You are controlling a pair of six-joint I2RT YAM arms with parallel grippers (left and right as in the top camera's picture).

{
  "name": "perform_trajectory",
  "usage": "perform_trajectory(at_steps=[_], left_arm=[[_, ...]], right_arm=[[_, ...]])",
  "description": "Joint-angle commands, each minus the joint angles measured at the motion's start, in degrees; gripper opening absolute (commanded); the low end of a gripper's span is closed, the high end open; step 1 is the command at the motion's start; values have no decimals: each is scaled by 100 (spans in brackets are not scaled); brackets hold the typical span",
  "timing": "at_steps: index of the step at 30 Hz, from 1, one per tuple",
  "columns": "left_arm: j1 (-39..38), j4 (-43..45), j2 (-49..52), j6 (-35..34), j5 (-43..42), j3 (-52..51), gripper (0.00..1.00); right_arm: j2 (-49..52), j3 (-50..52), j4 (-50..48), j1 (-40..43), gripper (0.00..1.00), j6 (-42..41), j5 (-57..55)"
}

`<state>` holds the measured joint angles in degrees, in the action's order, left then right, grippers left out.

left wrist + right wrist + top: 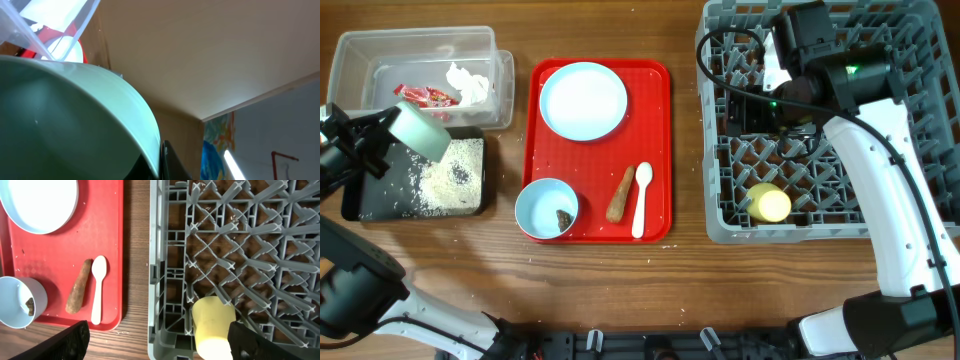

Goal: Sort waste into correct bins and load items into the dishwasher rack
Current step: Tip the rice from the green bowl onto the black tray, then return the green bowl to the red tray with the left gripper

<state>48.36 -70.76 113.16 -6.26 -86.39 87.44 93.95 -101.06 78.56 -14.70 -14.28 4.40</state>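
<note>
One pale bowl (pixel 75 125) blocks the lower left of the left-wrist view.

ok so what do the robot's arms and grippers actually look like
Both arms are smooth white shells joined by black housings. The right arm has a black cable looping along it and a small green light on its dark wrist block; its fingers are plain black wedges. The left arm shows the same black joint and white link, ending in a black left gripper.
</note>
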Motion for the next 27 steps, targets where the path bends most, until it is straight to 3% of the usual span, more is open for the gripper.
perform_trajectory(at_steps=[1, 5, 9, 11, 15, 17, 20, 21, 25, 27], left_arm=[[-24, -378, 66, 31, -166, 55, 4], [-160, -1056, 46, 708, -391, 55, 4], [-417, -1097, 26, 951, 275, 55, 4], [-820, -1226, -85, 1322, 326, 55, 4], [-2463, -754, -321, 1185, 1381, 98, 4], [-3703, -103, -323, 201, 2758, 98, 4], [-4944, 540, -323, -846, 4155, 98, 4], [-5499, 675, -323, -1283, 5073, 98, 4], [-7001, 848, -323, -2033, 7460, 96, 4], [-7381, 879, -321, -2192, 8323, 96, 4]], right_arm=[[-28, -39, -50, 9, 90, -70, -81], [-28, -39, -52, 9, 90, -68, -81], [-28, -39, -52, 9, 90, 79, -81], [-28, -39, -146, 9, 90, 79, -79], [-28, -39, -232, 9, 90, 79, -79], [-28, -39, -269, 9, 90, 83, -79], [-28, -39, -293, 9, 90, 81, -79], [-28, -39, -315, 9, 90, 83, -79], [-28, -39, -442, 9, 90, 81, -79], [-28, -39, -448, 9, 90, 81, -79]])
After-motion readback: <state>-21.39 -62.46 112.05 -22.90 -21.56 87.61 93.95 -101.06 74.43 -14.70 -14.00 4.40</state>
